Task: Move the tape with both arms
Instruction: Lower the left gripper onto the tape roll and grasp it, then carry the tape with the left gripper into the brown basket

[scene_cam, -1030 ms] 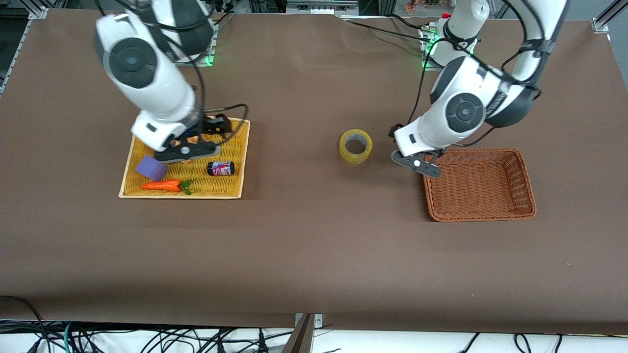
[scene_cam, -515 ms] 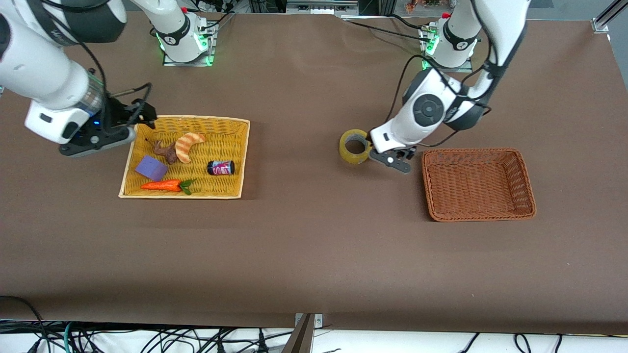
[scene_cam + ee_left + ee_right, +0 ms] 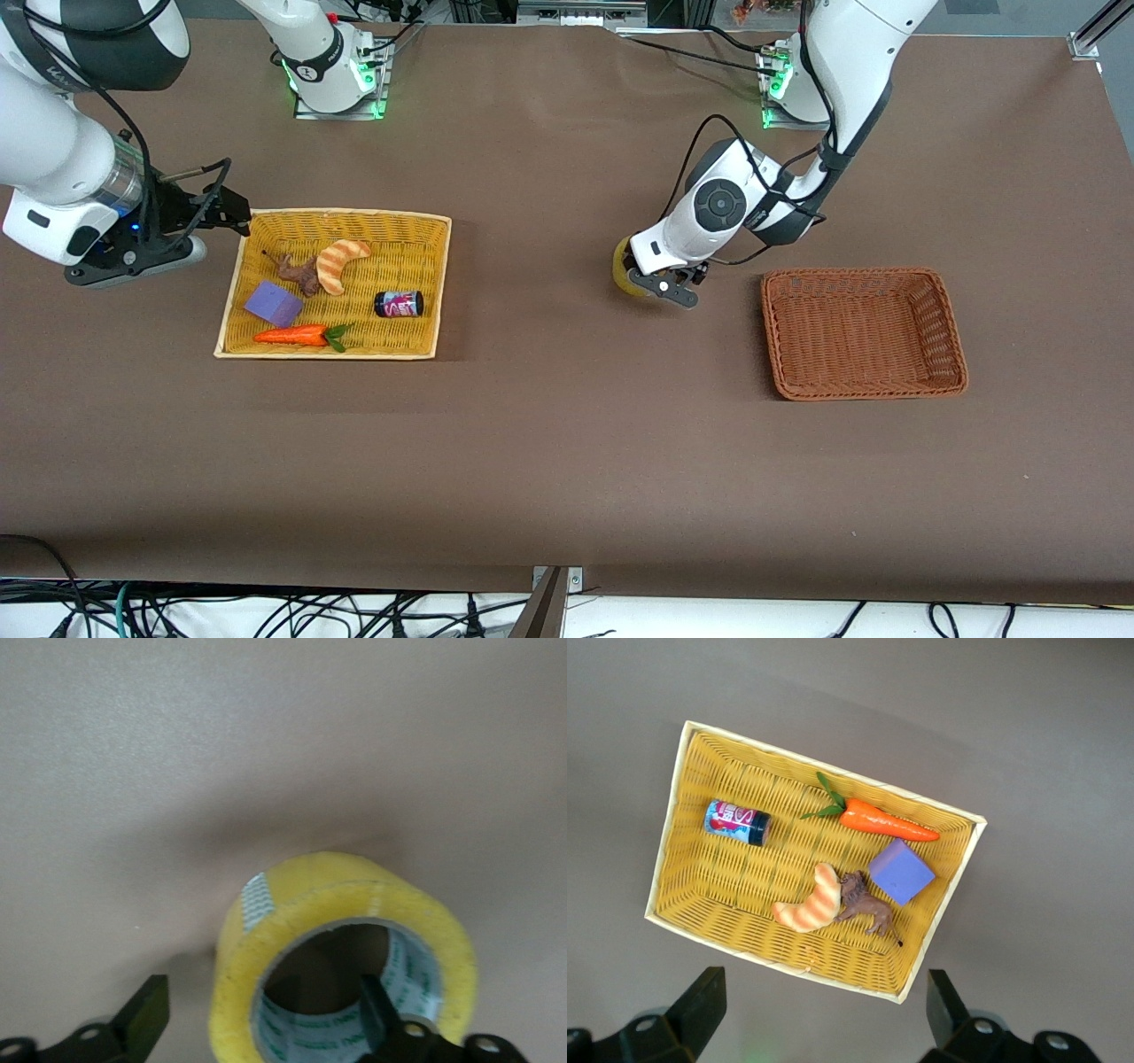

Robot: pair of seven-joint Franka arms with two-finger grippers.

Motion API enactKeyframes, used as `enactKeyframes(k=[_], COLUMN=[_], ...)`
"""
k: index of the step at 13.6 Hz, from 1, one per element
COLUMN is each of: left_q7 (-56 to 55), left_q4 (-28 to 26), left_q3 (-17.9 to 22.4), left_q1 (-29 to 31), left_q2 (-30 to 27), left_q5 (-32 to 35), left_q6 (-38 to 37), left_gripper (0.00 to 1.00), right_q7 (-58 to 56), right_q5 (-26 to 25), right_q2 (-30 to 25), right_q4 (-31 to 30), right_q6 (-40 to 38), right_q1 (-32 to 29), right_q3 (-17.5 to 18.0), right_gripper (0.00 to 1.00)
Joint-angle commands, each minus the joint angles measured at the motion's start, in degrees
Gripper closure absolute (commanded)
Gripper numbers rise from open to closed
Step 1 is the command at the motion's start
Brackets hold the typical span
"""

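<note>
Presently, tape point(image 3: 623, 273) lying flat on table point(image 3: 567, 461) beside brown basket point(image 3: 864, 332), left gripper point(image 3: 257, 1023) spread, one finger inside its hole, right gripper point(image 3: 824, 1014) spread over yellow tray point(image 3: 335, 283), waiting.

High front view spans the table point(image 3: 567, 443); wrist views look steeply down, close.

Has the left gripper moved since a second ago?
Yes. The left gripper went from the brown wicker basket's corner toward the right arm's end, onto the yellowish tape roll, one finger inside its hole.
</note>
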Motion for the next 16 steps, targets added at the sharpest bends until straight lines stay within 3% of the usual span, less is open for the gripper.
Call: enactKeyframes(k=[1,2,3,9,11,16], left_q7=[-0.3,-0.7,-1.0,-1.4,-1.2,2.2], left_q4=[0.6,0.6,0.6,1.3,4.1,15.2], left_q3=[-0.2,-0.2,-0.2,-0.2,0.0,-0.3], left_q1=[0.5,0.5,0.5,0.6,1.0,6.1], left_q2=[0.9,0.8,0.9,-0.2,-0.6,-3.0], left_q5=[2.5,2.5,2.5,2.5,2.5,2.5], left_q6=[0.3,0.3,0.3,-1.9,-4.9,-24.3], left_gripper=[0.68,0.94,1.0,1.0,1.0,1.0], right_q7=[0.2,0.2,0.2,0.1,0.0,0.0], right_q5=[1.0,1.0,1.0,1.0,0.9,0.8], right_q2=[-2.8,-3.0,-3.2,-3.9,-3.9,-3.9], right_q4=[-3.0,-3.1,-3.3,-3.5,-3.5,-3.5], right_q6=[1.3,1.4,1.4,1.4,1.4,1.4], right_q1=[-0.7,-0.7,-0.6,-0.7,-0.8,-0.8], right_q3=[-0.2,-0.2,-0.1,-0.1,-0.1,-0.1], right_gripper=[0.0,0.0,0.0,0.0,0.0,0.0])
